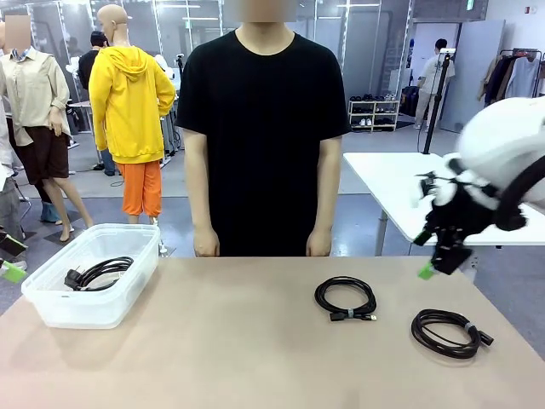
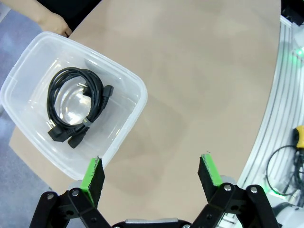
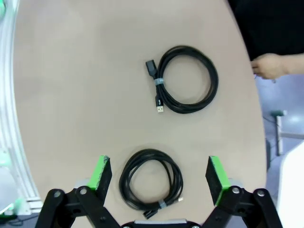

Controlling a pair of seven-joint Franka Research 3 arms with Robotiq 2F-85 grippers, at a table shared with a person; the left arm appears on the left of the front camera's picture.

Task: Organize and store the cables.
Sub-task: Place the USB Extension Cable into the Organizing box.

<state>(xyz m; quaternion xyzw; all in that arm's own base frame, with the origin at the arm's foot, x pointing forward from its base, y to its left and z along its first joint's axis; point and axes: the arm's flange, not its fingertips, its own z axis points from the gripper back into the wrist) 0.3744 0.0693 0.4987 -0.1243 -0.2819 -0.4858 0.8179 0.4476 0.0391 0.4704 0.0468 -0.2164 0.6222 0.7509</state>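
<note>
Bin: a clear bin (image 1: 81,311) sits at the left edge of the bench (image 1: 238,341) with two coiled cables (image 1: 106,271) inside.
Loose cables: middle coil (image 1: 319,298) and right coil (image 1: 471,328) lie apart towards the right edge.
Left gripper (image 2: 151,172): jaws apart, empty, beside the bin.
Right gripper (image 3: 159,166): jaws apart, empty, above the right coil.
Progress: seemingly two stored, two left.

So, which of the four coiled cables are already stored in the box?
The power cables with the chunky plugs, lying in the clear box. The middle coil and the right-hand coil lie on the bare table.
</note>
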